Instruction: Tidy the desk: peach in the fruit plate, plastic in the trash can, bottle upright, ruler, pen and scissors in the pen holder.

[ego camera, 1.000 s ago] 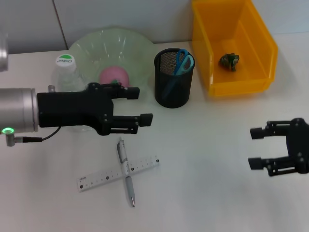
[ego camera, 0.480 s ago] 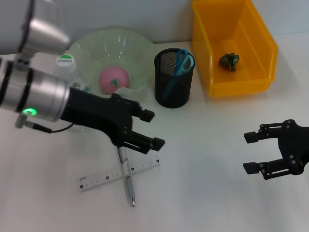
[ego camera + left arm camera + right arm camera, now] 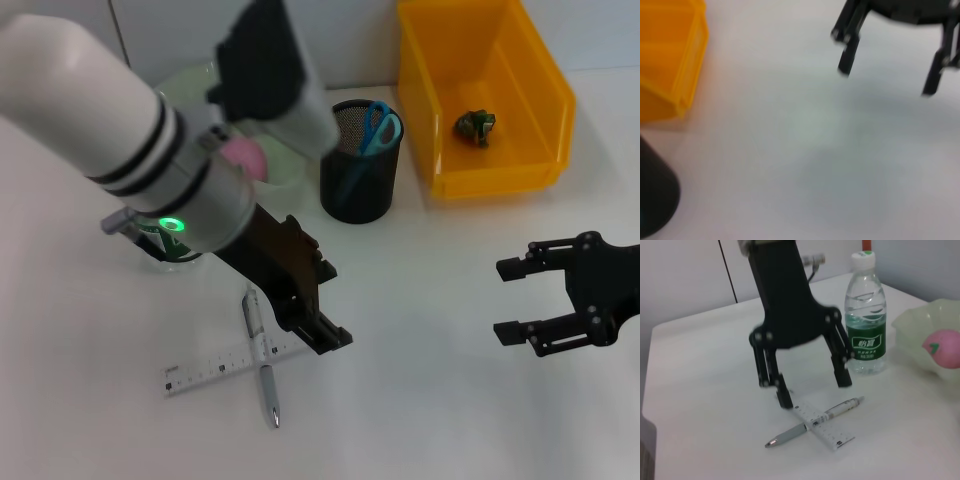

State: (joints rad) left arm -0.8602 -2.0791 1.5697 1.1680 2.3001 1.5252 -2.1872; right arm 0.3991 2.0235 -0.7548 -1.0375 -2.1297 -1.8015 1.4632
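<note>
My left gripper [image 3: 332, 305] hangs open, tipped down over the spot where the silver pen [image 3: 267, 385] crosses the white ruler [image 3: 210, 370]. From the right wrist, that left gripper [image 3: 814, 387] straddles the ruler [image 3: 832, 435] and pen [image 3: 790, 434], one fingertip [image 3: 785, 399] close to the ruler's end. The bottle [image 3: 866, 325] stands upright. A pink peach [image 3: 942, 347] lies in the green fruit plate [image 3: 912, 327]. Blue scissors [image 3: 378, 125] stick out of the black mesh pen holder [image 3: 358, 180]. Crumpled plastic [image 3: 475, 125] sits in the yellow trash bin [image 3: 480, 170]. My right gripper [image 3: 535, 300] hovers open at the right.
My big left arm hides most of the plate [image 3: 190, 82] and the bottle [image 3: 165, 243] in the head view. The left wrist view shows the right gripper [image 3: 890, 70], the bin's corner [image 3: 670, 60] and the holder's edge [image 3: 655, 200].
My left arm has swung forward and tipped its open gripper down over the pen and ruler. The right gripper has drifted slightly left.
</note>
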